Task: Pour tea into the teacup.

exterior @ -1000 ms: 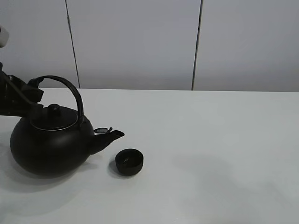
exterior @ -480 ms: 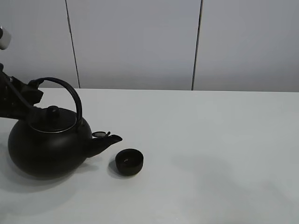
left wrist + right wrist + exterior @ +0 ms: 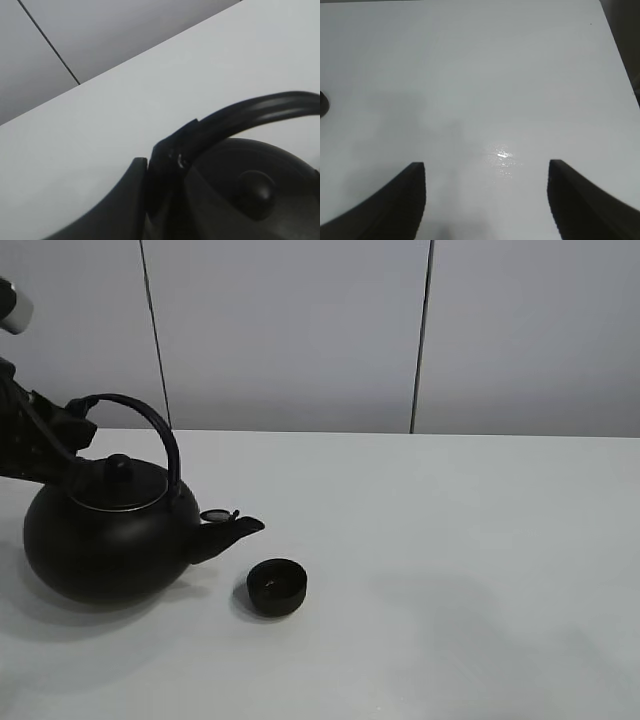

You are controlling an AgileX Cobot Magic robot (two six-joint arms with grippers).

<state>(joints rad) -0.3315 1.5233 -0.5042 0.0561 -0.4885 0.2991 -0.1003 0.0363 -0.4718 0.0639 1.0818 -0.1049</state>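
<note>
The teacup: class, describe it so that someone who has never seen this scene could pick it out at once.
On the white table, find the big round black kettle at the left of the high view. Just past its spout, apart from it, stands the teacup: small, low, matte black, no handle.

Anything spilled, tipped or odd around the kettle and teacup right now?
Nothing stands out. The left gripper holds the kettle by its handle, lid seated; the teacup stands upright near the spout, and the table looks dry.

Black cabled left arm (image 3: 35, 445); right pincer (image 3: 486, 165) has dark, tapered fingers (image 3: 395, 205).
</note>
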